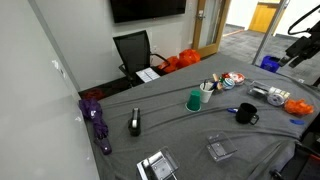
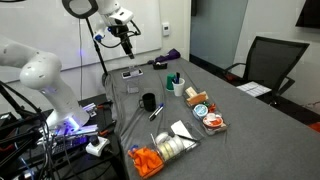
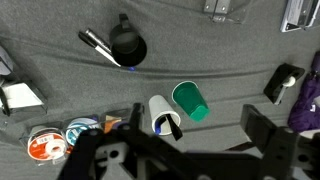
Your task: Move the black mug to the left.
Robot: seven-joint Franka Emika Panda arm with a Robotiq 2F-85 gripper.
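Observation:
The black mug (image 1: 246, 114) stands on the grey-clothed table, also seen in an exterior view (image 2: 149, 102). In the wrist view the black mug (image 3: 127, 47) is at the top centre, handle pointing up, with a pen (image 3: 100, 47) lying against it. The teal-green cup (image 3: 190, 100) lies next to a white cup (image 3: 163, 115), below the mug. My gripper (image 3: 195, 126) is open and empty, high above the table over the two cups. It shows raised well above the table in both exterior views (image 1: 300, 45) (image 2: 125, 40).
A flat black oblong device (image 1: 135, 122) and a purple bundle (image 1: 97, 115) lie at one end of the table. Tape rolls (image 3: 45, 143), clear plastic boxes (image 1: 218, 150) and orange items (image 2: 148, 160) lie around. An office chair (image 1: 135, 50) stands behind the table.

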